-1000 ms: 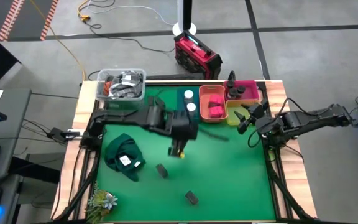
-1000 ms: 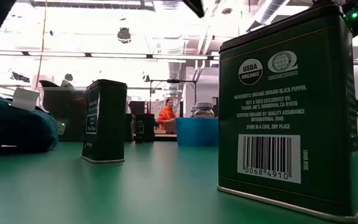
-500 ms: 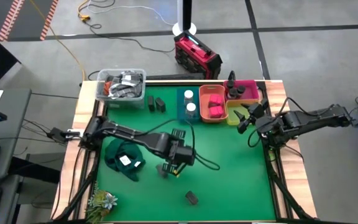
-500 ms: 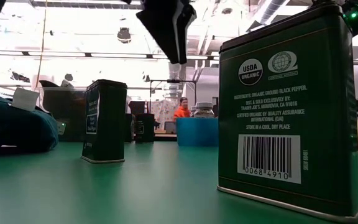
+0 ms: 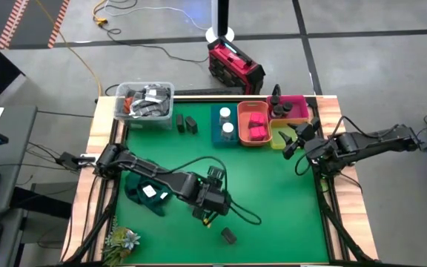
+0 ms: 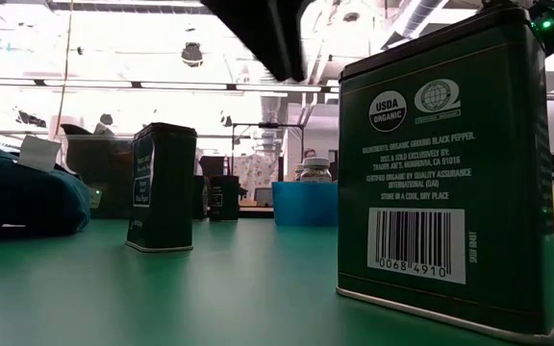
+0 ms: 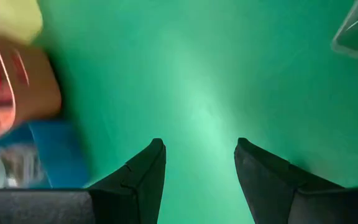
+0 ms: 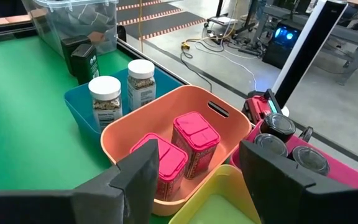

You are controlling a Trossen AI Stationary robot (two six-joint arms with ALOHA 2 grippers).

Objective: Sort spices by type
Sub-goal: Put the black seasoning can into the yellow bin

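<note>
Two dark tins stand upright on the green mat, one near the near edge (image 5: 228, 236) (image 6: 450, 163) and one farther back (image 6: 162, 187), which my left arm hides in the high view. My left gripper (image 5: 207, 210) (image 7: 197, 149) hangs open above the mat between them (image 6: 267, 29), with only mat showing between its fingers. Two more tins (image 5: 184, 123) (image 8: 79, 53) stand by the clear tub. White-capped jars (image 8: 106, 99) sit in a blue bin, red-pink boxes (image 8: 194, 140) in an orange bin, dark round jars (image 8: 278, 134) in a pink bin. My right gripper (image 5: 293, 141) (image 8: 197, 149) waits open by the yellow bin (image 8: 222, 208).
A dark green cloth with a white label (image 5: 147, 189) (image 6: 17, 202) lies left of my left gripper. The clear tub of clutter (image 5: 145, 100) stands at the far left corner. A small plant (image 5: 121, 239) sits at the near left corner. Open mat stretches across the middle and right.
My left gripper has swept from the middle of the table, below the bins, toward the near edge and slightly left, ending between the two loose tins. In the low view it has come in overhead. The tins have stayed put.
</note>
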